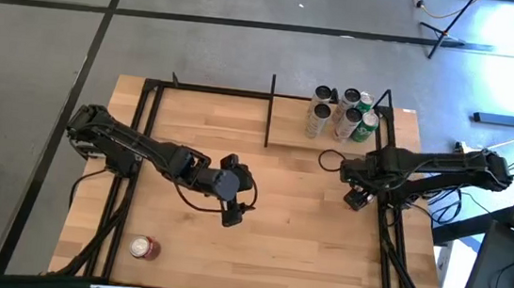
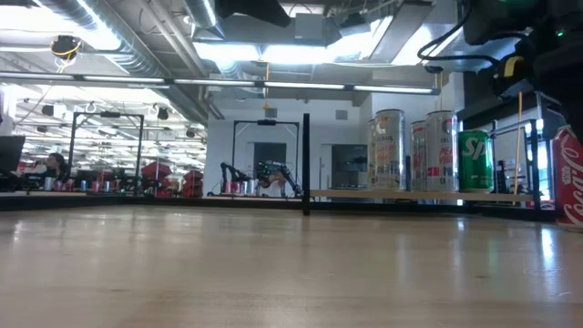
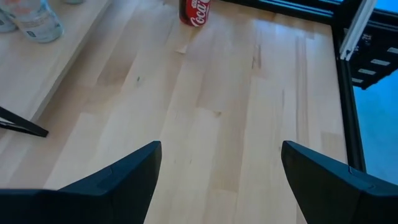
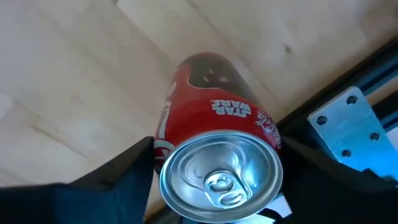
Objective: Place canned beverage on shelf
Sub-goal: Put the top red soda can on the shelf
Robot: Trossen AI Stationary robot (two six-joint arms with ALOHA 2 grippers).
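Note:
My right gripper (image 1: 356,199) is closing on a red Coca-Cola can (image 4: 211,124) near the table's right edge, in front of the shelf. The can also shows at the right edge of the low view (image 2: 570,178). The shelf (image 1: 288,138), a light-wood board with black posts, stands at the far right and carries several silver and green cans (image 1: 340,114). My left gripper (image 1: 231,215) is open and empty above the middle of the table. A second red can (image 1: 143,247) stands upright at the near left. My right gripper is about to pinch the can's round side just below its top rim (image 4: 163,140) between its two fingers (image 4: 124,177). The fingers come from above, pointing down along the can. The can is about upright, top up; I cannot tell whether its bottom (image 2: 572,222) touches the table.
Black frame rails (image 1: 389,242) run along the table's right and left edges. A black post (image 1: 271,108) marks the shelf's left end. Bare wood lies between the two grippers.

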